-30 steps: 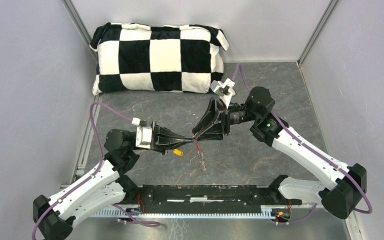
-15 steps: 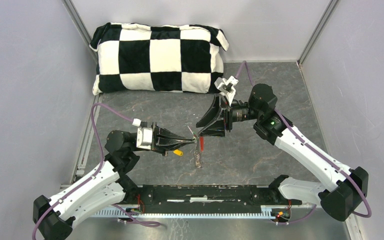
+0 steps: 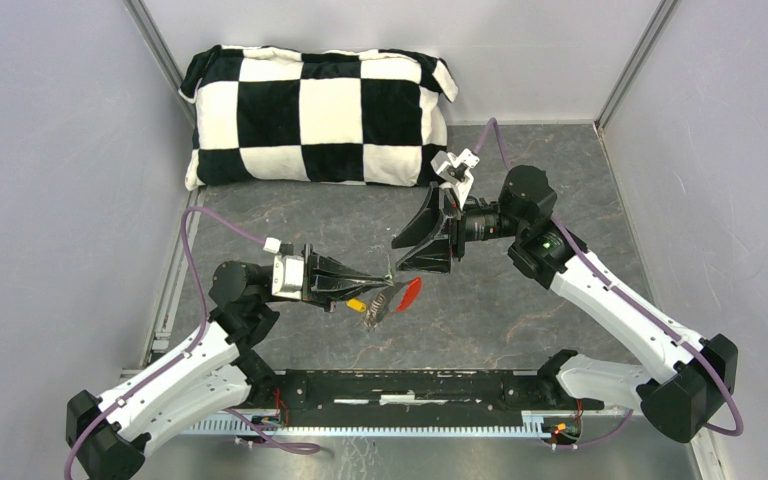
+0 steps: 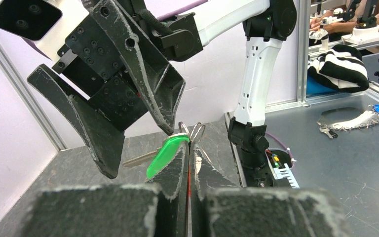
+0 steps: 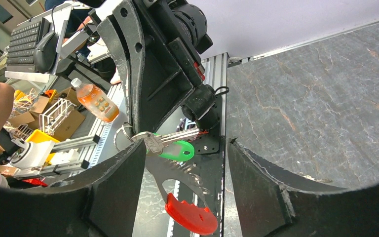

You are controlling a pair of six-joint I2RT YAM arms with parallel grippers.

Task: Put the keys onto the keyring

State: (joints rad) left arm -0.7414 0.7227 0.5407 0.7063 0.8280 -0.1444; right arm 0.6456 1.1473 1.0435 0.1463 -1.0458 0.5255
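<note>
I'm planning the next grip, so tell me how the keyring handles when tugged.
Likely floppy: the keyring hangs from the shut left gripper, red tag and green key splayed loosely. Probably light, since fingertips alone hold it. It may swing if tugged.

- We see a dark, marbled table [image 3: 345,215].
- A black-and-white checked pillow [image 3: 315,115] lies at its far edge.
- A yellow key [image 3: 357,304] seems to rest near the middle.

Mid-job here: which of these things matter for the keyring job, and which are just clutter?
Job: keyring with red tag, pinched by left gripper; green key; yellow key.
Lying about: checkered pillow; orange bottle; striped cloth.
</note>
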